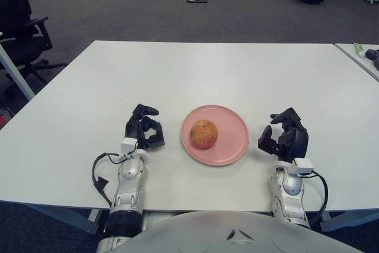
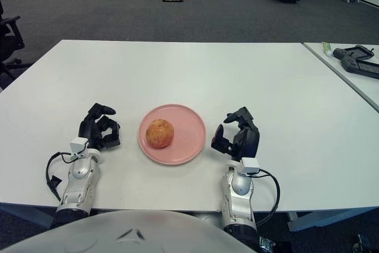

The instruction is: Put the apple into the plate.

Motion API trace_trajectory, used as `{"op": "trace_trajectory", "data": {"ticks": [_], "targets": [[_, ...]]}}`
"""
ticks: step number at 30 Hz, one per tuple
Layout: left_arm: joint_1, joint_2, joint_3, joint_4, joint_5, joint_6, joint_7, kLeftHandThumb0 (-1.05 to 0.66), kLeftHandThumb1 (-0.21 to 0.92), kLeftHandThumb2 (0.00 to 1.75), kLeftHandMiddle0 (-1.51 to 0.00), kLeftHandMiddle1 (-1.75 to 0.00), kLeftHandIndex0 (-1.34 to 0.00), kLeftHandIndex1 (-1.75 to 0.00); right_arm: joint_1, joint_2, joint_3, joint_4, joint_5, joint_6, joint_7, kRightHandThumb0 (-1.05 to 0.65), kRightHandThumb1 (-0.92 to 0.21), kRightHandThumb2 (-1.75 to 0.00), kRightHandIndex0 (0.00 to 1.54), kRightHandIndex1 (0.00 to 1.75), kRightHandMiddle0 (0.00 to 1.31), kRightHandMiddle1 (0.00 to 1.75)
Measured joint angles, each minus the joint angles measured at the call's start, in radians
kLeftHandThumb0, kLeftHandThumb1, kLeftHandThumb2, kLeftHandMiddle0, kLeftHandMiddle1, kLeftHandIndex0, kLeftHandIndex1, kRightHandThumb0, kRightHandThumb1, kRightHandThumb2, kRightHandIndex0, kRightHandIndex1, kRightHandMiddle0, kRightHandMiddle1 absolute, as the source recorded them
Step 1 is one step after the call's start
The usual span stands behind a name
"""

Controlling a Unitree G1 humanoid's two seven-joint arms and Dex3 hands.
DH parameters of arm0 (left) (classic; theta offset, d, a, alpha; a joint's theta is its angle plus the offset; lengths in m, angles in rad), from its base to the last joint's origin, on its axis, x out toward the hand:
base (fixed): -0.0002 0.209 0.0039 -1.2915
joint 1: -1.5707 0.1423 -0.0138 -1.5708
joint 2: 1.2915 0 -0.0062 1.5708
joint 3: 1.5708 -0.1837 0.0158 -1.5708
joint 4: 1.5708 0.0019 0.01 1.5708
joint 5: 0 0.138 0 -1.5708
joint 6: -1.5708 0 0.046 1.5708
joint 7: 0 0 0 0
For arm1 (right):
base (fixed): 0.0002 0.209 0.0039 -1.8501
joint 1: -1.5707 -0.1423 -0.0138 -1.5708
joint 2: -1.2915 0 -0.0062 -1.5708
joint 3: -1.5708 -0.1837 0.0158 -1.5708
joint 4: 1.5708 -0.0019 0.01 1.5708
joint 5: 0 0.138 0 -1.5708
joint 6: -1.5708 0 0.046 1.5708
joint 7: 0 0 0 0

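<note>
**Apple sits in the plate, both hands empty beside it**

Left eye view: the apple [image 1: 204,134] lies inside the pink plate [image 1: 234,124], a little left of the plate's middle, so by the look of it the placing is done. The plate stands on the white table [image 1: 195,69], near the robot's edge and between the two hands. The left hand [image 1: 144,130] shows just left of the plate, apart from its rim, fingers loosely curled around nothing. The right hand [image 1: 283,135] shows just right of the plate, also clear of the rim, its fingers relaxed and partly spread with nothing between them. Flanking the plate this way, neither hand can nudge the fruit.

Right eye view: the same layout from slightly to the right. The apple [image 2: 160,133] again rests left of centre on the plate [image 2: 188,124], with bare pink surface all round it, so it looks unlikely to roll off. The left hand [image 2: 98,130] and right hand [image 2: 235,137] stand either side, touching neither plate nor apple. A dark device [image 2: 359,61] lies on a neighbouring table at far right, irrelevant here.
</note>
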Motion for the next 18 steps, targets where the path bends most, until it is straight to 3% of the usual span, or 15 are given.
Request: {"op": "trace_trajectory", "data": {"ticks": [11,18], "targets": [[0.001,-0.010,0.000,-0.007,-0.003,0.008,0.000,-0.01,0.27,1.39,-0.62,-1.75,-0.44,-1.75,0.050,-0.021,0.021,-0.036,0.062,0.139,0.134,-0.54,-0.19,-1.48,1.29,1.75,0.72,1.75],[0.003,-0.010,0.000,-0.016,0.004,0.023,0.004,-0.01,0.25,1.41,-0.64,-1.75,-0.45,-1.75,0.069,-0.050,0.030,-0.056,0.095,0.181,0.220,-0.51,-0.25,-1.41,1.26,1.75,0.67,1.75]]}}
